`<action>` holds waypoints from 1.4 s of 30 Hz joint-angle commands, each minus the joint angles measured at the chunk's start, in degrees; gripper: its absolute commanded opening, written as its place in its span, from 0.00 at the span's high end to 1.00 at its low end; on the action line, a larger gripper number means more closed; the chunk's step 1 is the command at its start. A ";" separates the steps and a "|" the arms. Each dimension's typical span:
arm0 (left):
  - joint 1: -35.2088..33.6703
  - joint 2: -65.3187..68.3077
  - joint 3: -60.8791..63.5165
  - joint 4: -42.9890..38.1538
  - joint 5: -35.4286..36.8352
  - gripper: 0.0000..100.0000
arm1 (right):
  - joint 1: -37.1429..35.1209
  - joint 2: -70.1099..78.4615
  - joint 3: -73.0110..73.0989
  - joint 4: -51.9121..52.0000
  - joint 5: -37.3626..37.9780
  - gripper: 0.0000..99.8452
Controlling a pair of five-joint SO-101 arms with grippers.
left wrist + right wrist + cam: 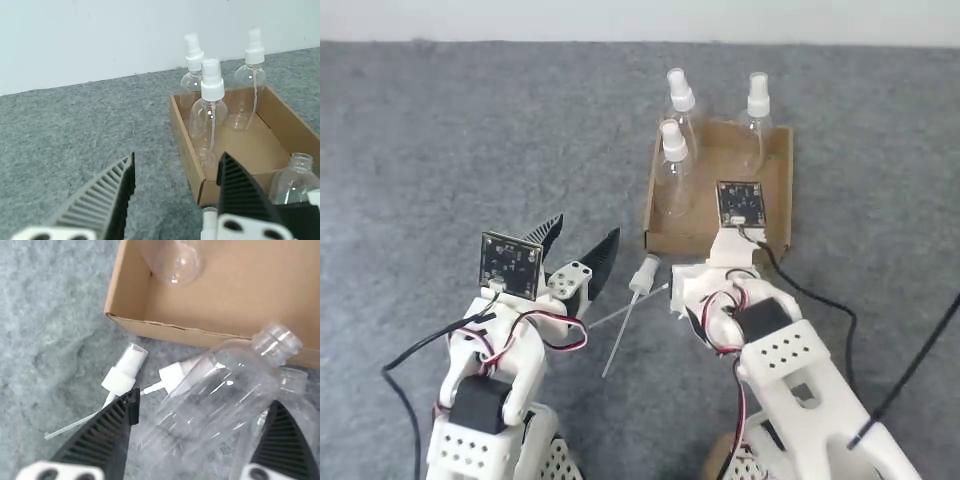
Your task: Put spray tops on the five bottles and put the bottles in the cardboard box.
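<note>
Three capped bottles (pixel 675 170) stand in the cardboard box (pixel 782 190), two uncapped bottles (pixel 220 385) just outside its near wall
Two loose spray tops (pixel 122 372) lie on the grey carpet (pixel 470 130) beside the uncapped pair. The right gripper (pixel 205 400) has its jaws spread wide either side of one uncapped bottle; the left gripper (pixel 583 228) hangs over the carpet nearby, jaws part open and empty

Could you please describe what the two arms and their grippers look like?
The left arm and right arm are white printed shells dotted with small round holes, around black motor blocks. Red, white and black wires loop at each wrist, and black cables trail away. A square black camera board tops each wrist. The left gripper and right gripper are black, ribbed and wedge-shaped.
</note>
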 commanded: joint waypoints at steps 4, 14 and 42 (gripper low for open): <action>-0.26 -0.79 -0.31 -1.32 -0.18 0.75 | -1.45 -1.63 2.37 -3.56 -0.62 0.67; -0.26 -0.79 -0.31 -1.32 -0.18 0.75 | -9.27 -1.71 3.52 -3.56 -0.18 0.67; -0.35 -0.79 -0.40 -1.32 -0.18 0.75 | -18.68 -1.89 0.18 -8.48 10.64 0.67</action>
